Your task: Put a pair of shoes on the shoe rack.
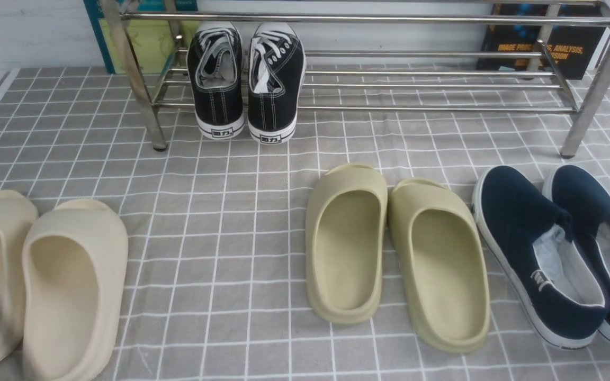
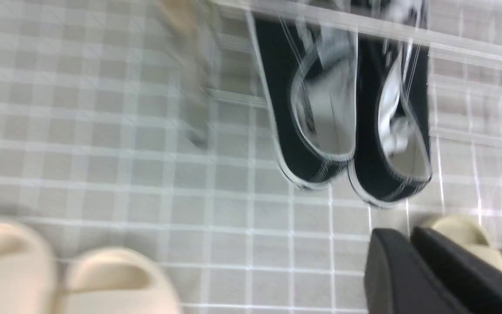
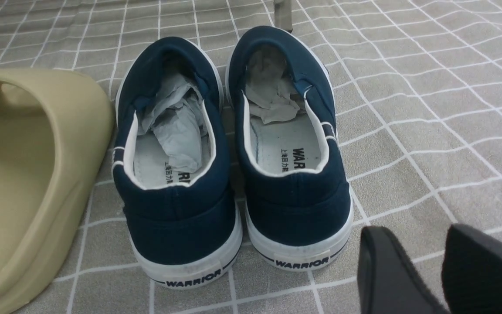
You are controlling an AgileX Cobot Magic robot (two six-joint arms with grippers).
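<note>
Front view: pair of shoes (image 1: 276, 79) sits on shoe rack (image 1: 416, 108), upper left of frame, placement judged done; left tool (image 2: 401, 237) closed and empty, right tool (image 3: 421, 244) open; only withdrawal remains.

Black sneakers (image 1: 273, 100) upright, side by side, on silver rack (image 1: 416, 108).

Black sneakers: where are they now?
In the front view the black sneakers sit side by side on the lower bars of the shoe rack, at its left end, heels toward the camera.
</note>
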